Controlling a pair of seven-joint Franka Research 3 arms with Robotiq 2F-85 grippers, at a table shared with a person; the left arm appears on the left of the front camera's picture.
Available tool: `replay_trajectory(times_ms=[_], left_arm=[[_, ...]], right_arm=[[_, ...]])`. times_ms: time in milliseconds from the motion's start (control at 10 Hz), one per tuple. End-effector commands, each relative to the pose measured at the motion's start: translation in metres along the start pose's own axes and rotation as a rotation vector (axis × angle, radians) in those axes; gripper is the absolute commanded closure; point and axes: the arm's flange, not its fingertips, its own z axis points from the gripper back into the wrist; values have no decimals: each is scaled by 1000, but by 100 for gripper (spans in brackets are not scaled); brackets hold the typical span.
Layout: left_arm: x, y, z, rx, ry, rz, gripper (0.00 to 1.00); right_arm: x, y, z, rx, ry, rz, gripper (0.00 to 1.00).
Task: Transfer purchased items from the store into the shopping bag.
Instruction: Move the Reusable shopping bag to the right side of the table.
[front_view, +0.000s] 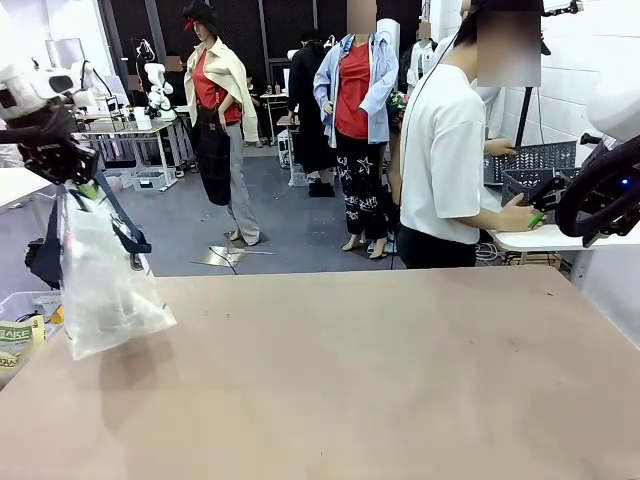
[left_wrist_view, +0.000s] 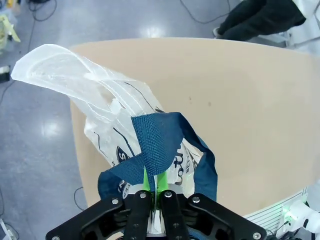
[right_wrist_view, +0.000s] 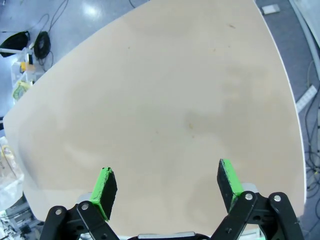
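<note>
where left claw (left_wrist_view: 154, 196) clamps its navy handle, shopping bag (front_view: 100, 275) hangs long-axis vertical (mouth up), right claw (right_wrist_view: 167, 186) apart

Shopping bag (left_wrist_view: 115, 125) pinched in my left gripper (left_wrist_view: 153, 192): thin translucent plastic film, crinkled, slight sheen. Strap handles (left_wrist_view: 155, 145) on bag: woven navy cloth, matt. Table (right_wrist_view: 165, 115) beneath bag: smooth matt tan surface. My finger pads (right_wrist_view: 106, 186): green, matt, rubbery look.

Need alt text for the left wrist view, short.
The left hand is shut on the navy strap of a translucent white bag, which hangs over the edge of a bare tan table. Grey floor lies beyond.
</note>
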Motion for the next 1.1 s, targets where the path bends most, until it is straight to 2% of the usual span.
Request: replay_trajectory(times_ms=[0, 100, 500, 700, 800, 1000], left_arm=[[19, 19, 17, -27, 13, -49, 100], [25, 26, 15, -17, 17, -108, 100], [50, 49, -3, -62, 37, -215, 100], [55, 51, -14, -54, 64, -225, 100], [56, 52, -16, -52, 67, -226, 90], [53, 50, -11, -43, 46, -225, 53]], right_arm=[[-1, 0, 0, -15, 3, 2, 0], [-1, 0, 0, -15, 3, 2, 0], [-1, 0, 0, -15, 3, 2, 0], [-1, 0, 0, -15, 3, 2, 0], [-1, 0, 0, -15, 3, 2, 0], [-1, 0, 0, -15, 3, 2, 0]])
